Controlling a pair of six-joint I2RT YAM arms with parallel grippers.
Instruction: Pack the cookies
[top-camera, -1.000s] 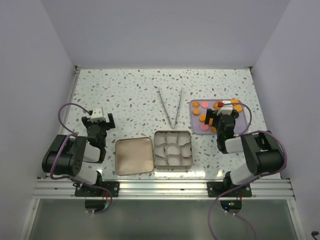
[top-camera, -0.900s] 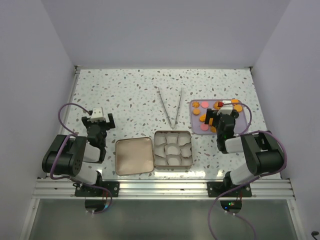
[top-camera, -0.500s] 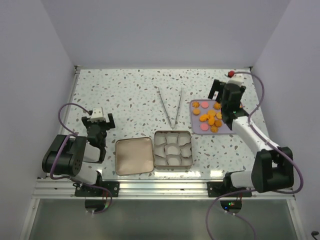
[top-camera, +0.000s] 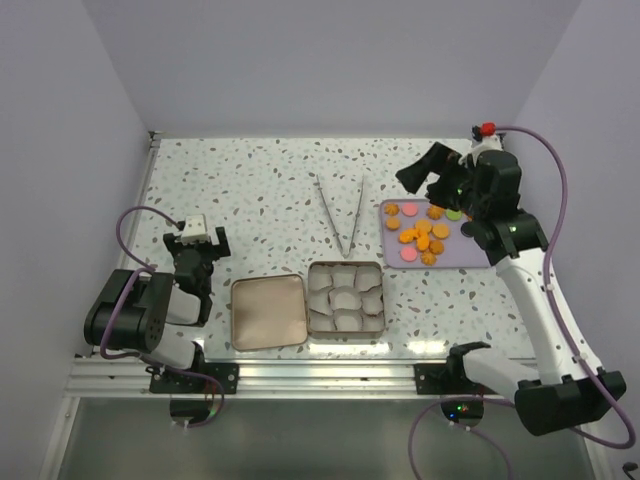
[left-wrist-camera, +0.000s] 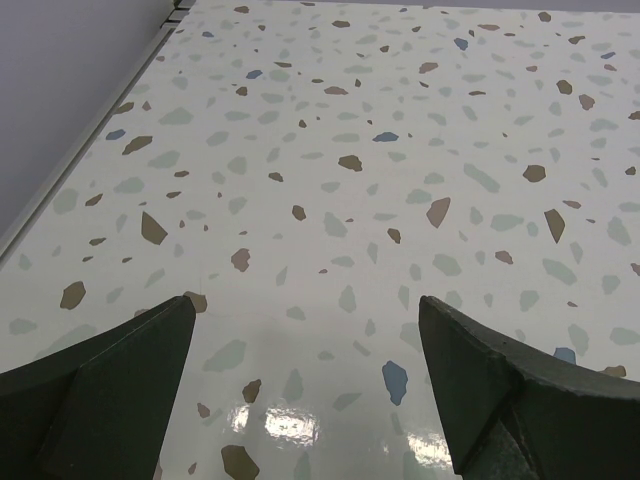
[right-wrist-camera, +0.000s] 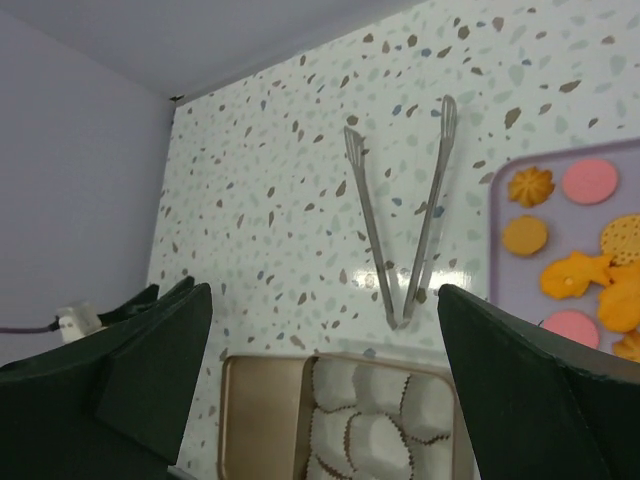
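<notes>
The cookies, several orange pieces and a few pink rounds, lie on a purple tray at the right. They also show at the right edge of the right wrist view, on the tray. My right gripper is open and empty, held high above the tray's far left corner; in its own view it looks down on the table. My left gripper is open and empty, low over bare table at the left.
An open tin filled with white paper cups sits front centre, its lid beside it on the left. Metal tongs lie behind the tin, also in the right wrist view. White walls enclose the table.
My right arm has lifted from low over the tray and swung up and back, uncovering the cookies. The left arm has not moved.
</notes>
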